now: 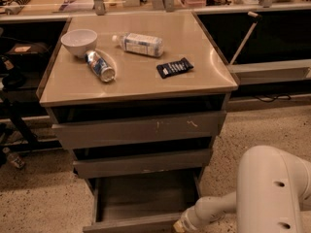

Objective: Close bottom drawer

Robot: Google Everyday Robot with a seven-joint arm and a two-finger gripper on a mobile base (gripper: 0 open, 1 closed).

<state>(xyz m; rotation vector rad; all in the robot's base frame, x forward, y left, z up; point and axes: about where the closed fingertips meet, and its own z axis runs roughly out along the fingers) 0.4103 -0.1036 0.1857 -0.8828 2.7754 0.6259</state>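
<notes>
Camera view: bench (146, 84) with three grey drawers, stepped outward. Bottom drawer (141, 198): narrowest and lowest, pulled furthest out. On the benchtop: one white bowl (79, 41), one clear bottle (138, 43) lying flat, one can (100, 66) on its side, one dark packet (174, 67); labels unreadable. Tool (182, 224) at the bottom drawer's front right corner; grip state cannot be told. Speckled floor (43, 198) open to both sides.

White bowl (79, 40), can (100, 66) lying just beside it, plastic bottle (138, 43) on its side, dark packet (174, 67), all on tan countertop (141, 86)
</notes>
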